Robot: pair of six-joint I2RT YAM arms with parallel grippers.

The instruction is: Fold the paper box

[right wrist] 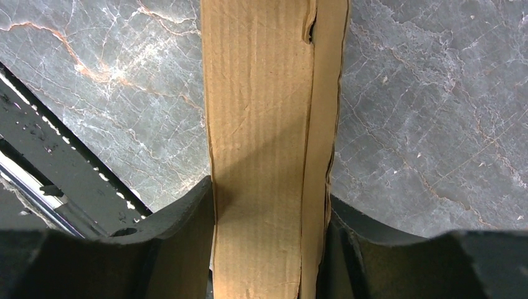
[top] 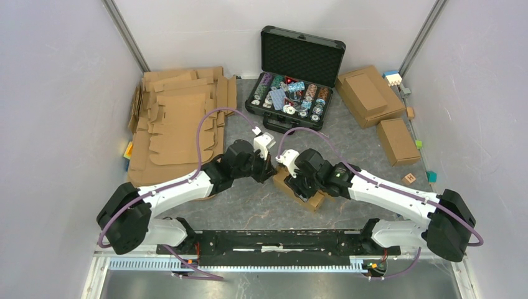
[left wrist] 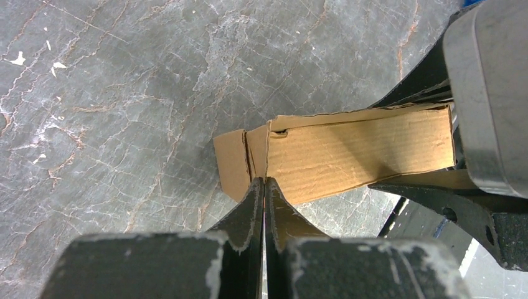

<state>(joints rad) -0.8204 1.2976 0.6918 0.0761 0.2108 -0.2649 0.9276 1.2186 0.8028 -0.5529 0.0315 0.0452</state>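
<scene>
- Brown cardboard blanks (top: 177,124), many and overlapping, lie at the far left of the grey marbled table (top: 249,205)
- Left gripper (left wrist: 264,182): fingers pressed together with no gap showing. The tips meet the edge of the paper box (left wrist: 361,152) at the crease beside its end flap. Whether any card is nipped between them cannot be told
- Paper box: is held up off the table near the middle, in the right gripper and well apart from the blanks. It is partly folded into a long shallow shape, with one short flap standing out past the crease
- Right gripper (right wrist: 271,199): fingers (right wrist: 180,237) set one on each long side of the paper box, touching the card and clamped across its width
- Black case (top: 299,68): far centre, lid raised, filled with rows of round coloured pieces
- Large box (top: 370,93): closed, far right, beside the case
- Small box (top: 397,141): closed, just in front of the large box
- Small coloured blocks (top: 431,176): scattered along the right wall
</scene>
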